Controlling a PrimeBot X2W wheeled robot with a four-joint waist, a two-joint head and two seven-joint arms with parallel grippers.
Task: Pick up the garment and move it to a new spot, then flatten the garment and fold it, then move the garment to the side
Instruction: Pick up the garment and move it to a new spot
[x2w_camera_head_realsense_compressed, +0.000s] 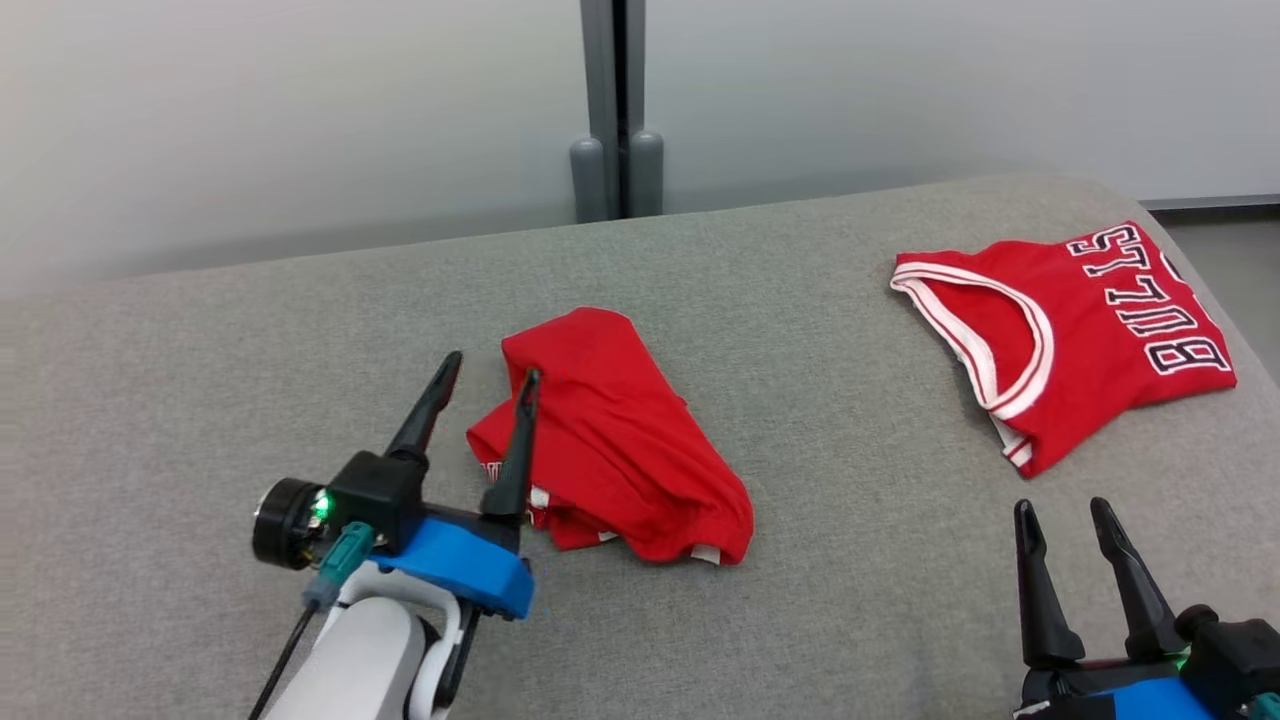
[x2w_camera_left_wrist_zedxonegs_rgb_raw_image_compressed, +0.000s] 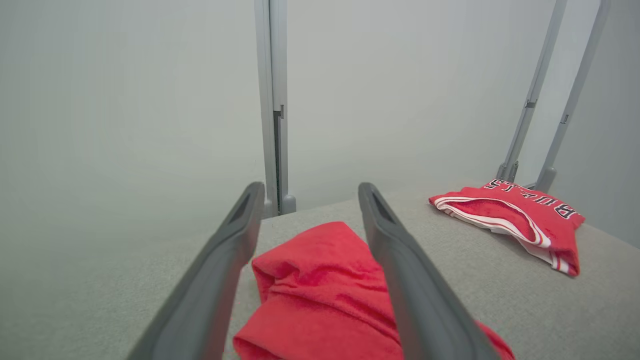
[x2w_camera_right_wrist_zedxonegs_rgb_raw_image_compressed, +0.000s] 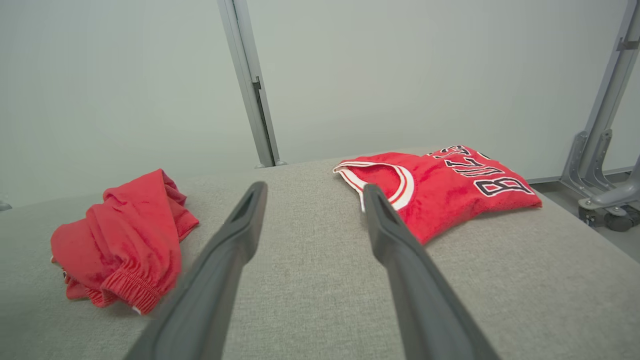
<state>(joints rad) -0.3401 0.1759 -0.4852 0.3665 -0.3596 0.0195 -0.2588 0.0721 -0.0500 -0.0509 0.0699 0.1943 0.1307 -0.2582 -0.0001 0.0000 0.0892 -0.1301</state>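
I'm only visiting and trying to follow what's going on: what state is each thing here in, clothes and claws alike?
Shorts: crumpled in a heap, not held.
Jersey: folded, lying flat, lettering up.
Left gripper: open, raised clear of the shorts, gripping nothing.
Right gripper: open, empty, over bare cushion.

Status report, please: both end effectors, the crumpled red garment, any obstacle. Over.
Left end effector open, raised clear of crumpled red fabric garment, not gripping. Right end effector open, empty. Folded red Bulls jersey lies apart, far right; nothing blocking.
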